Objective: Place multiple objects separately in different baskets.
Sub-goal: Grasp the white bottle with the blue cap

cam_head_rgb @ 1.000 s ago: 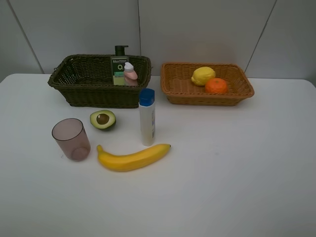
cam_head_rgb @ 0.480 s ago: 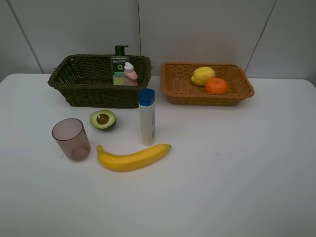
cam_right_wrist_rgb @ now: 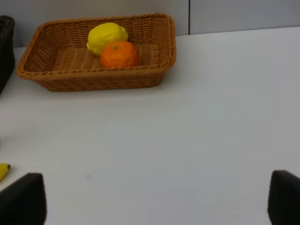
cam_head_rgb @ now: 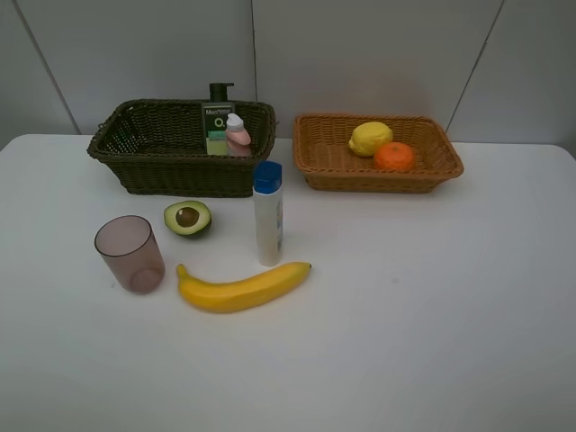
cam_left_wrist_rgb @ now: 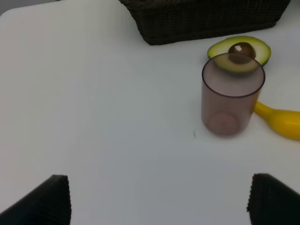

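The dark olive-brown basket (cam_head_rgb: 135,166) holds a dark green pump bottle (cam_head_rgb: 217,121) and a small pink bottle (cam_head_rgb: 238,135). In the orange-tan basket (cam_head_rgb: 333,171) lie a lemon (cam_head_rgb: 370,138) and an orange (cam_head_rgb: 393,156). On the table stand a white blue-capped bottle (cam_head_rgb: 267,213) and a mauve cup (cam_head_rgb: 130,253), with a halved avocado (cam_head_rgb: 187,218) and a banana (cam_head_rgb: 241,289) lying nearby. My left gripper (cam_left_wrist_rgb: 157,199) is open, well short of the cup (cam_left_wrist_rgb: 232,95). The right gripper (cam_right_wrist_rgb: 157,199) is open over bare table, short of the tan basket (cam_right_wrist_rgb: 93,79). Neither arm shows in the high view.
The white table (cam_head_rgb: 432,306) ends at a grey panelled wall (cam_head_rgb: 360,54) behind the baskets. The avocado (cam_left_wrist_rgb: 251,47) and the banana's end (cam_left_wrist_rgb: 281,123) sit just behind and beside the cup in the left wrist view.
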`<state>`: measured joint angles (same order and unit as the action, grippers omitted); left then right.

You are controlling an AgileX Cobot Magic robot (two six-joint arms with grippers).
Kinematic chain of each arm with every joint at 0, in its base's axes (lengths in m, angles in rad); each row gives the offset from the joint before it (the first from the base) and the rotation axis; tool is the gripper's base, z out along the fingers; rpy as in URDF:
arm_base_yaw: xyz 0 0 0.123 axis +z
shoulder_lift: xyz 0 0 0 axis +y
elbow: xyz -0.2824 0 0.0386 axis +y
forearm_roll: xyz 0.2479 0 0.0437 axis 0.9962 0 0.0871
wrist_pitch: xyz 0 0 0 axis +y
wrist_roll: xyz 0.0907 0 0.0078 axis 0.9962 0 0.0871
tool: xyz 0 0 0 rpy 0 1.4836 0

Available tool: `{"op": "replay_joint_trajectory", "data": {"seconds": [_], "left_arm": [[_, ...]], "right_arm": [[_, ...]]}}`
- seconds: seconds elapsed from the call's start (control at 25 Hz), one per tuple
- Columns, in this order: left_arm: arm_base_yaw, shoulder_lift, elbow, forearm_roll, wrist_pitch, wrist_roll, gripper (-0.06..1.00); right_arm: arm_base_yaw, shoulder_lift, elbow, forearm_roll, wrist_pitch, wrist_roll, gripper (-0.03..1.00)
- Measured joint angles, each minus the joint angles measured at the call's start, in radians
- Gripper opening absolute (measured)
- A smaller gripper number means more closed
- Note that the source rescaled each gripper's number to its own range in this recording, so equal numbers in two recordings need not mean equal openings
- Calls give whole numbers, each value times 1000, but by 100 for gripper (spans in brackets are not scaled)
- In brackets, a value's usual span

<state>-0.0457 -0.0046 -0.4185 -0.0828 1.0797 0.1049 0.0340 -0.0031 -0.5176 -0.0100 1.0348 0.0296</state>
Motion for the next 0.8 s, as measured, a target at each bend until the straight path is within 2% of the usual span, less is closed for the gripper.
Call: {"op": "replay_joint_trajectory", "data": {"seconds": [0.52, 0.8], "left_arm": [[0, 1, -13, -7, 0, 0, 100], [0, 156, -117, -11, -8, 33, 100]], "right_arm": [[0, 0, 0, 1, 0, 0, 100], [0, 0, 0, 1, 0, 0, 100]]}}
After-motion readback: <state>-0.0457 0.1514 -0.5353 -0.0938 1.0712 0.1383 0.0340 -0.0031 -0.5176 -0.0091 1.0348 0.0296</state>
